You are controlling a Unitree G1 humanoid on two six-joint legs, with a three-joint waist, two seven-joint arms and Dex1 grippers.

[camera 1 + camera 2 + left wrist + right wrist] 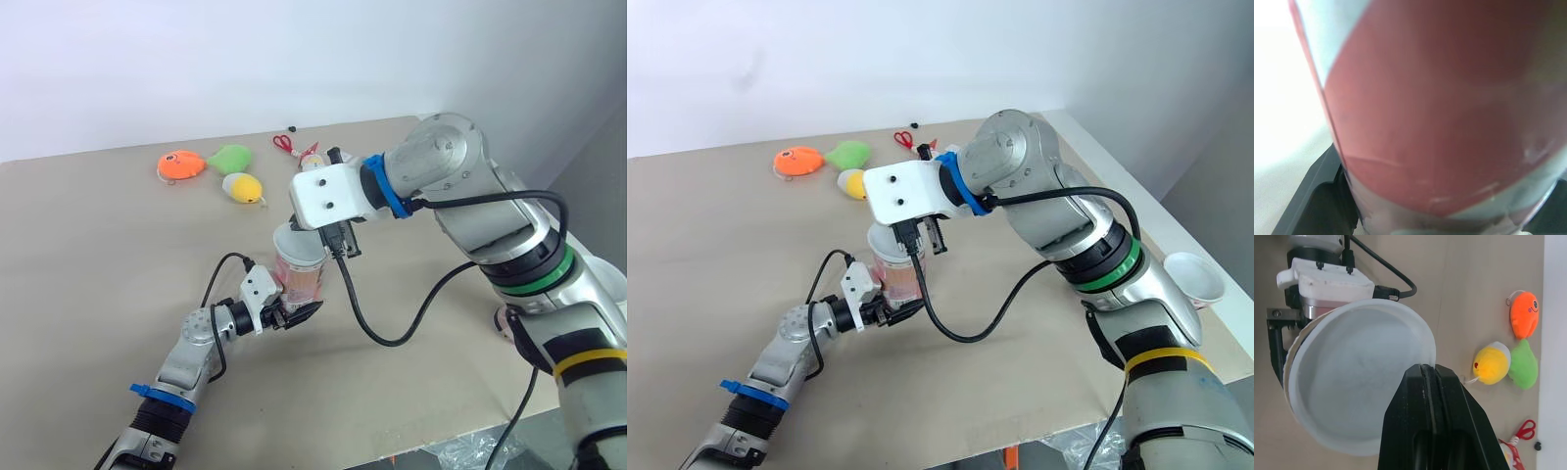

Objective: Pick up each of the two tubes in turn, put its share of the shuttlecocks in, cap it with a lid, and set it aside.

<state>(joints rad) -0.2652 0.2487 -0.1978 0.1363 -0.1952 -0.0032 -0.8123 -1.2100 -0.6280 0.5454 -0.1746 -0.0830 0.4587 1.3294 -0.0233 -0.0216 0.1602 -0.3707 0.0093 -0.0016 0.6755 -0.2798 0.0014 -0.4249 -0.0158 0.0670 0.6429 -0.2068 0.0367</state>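
A red-and-white tube stands upright at the table's middle, and my left gripper is shut around its lower part. The left wrist view has the tube's wall pressed close between the fingers. A white round lid lies over the tube's mouth. Directly above it, my right gripper has its fingers pressed together along the lid's rim. In the head views the right gripper hangs over the tube top. No shuttlecocks are in sight; the tube's inside is hidden.
Orange, green and yellow plush toys lie at the back, with red scissors and a small red-white item beside them. A white round open rim sits off the table's right edge.
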